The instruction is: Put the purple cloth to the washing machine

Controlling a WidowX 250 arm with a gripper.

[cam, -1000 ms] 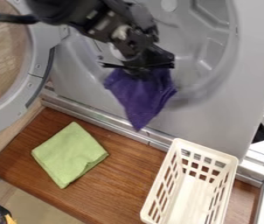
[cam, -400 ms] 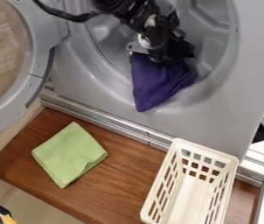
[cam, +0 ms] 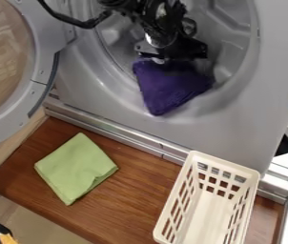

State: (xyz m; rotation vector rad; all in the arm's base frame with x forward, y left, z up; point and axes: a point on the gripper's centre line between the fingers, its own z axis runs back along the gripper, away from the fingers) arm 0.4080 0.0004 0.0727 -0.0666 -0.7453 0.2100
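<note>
Purple cloth (cam: 170,88) hangs at the lower edge of the washing machine's (cam: 271,90) round opening, touching the black gripper (cam: 172,56); how open the gripper is, or whether it grips the cloth, cannot be told. Green cloth (cam: 77,167) lies folded on wooden board (cam: 130,190).

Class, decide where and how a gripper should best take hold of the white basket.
Probably by the rim, midway along the basket's long left-hand wall in the view, coming from above and straddling it: the wall looks thin and upright, and the open top gives access inside.
</note>
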